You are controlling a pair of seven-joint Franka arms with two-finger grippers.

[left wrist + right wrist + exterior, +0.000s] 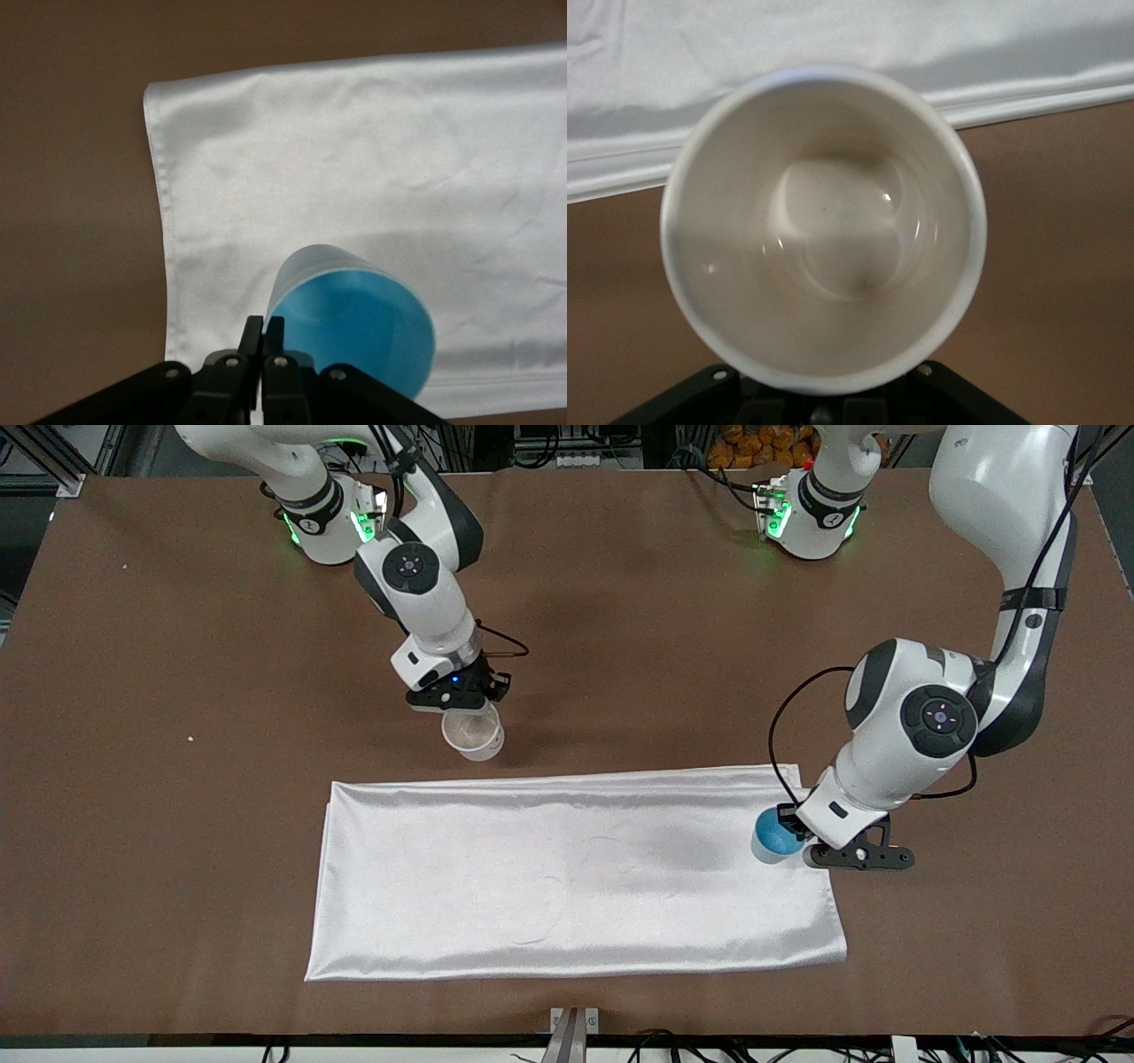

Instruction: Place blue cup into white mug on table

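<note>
shiny white cloth (567, 877), spread flat, faint creases, two pale specks (190, 738)

Both end effectors (791, 834) (467, 710) clamped, arms raised.

Both Franka arms are glossy white shells with dark grey to black joint bands. Each carries a round black cap with a small button cluster on the last big joint. Green lights glow at both bases. Thin black cables loop loosely along the forearms to the wrists. The left gripper (802, 841) and right gripper (461, 700) are matte black; the right one shows what looks like a small blue light. Silver screw heads dot the black fingers (252, 341).
</note>
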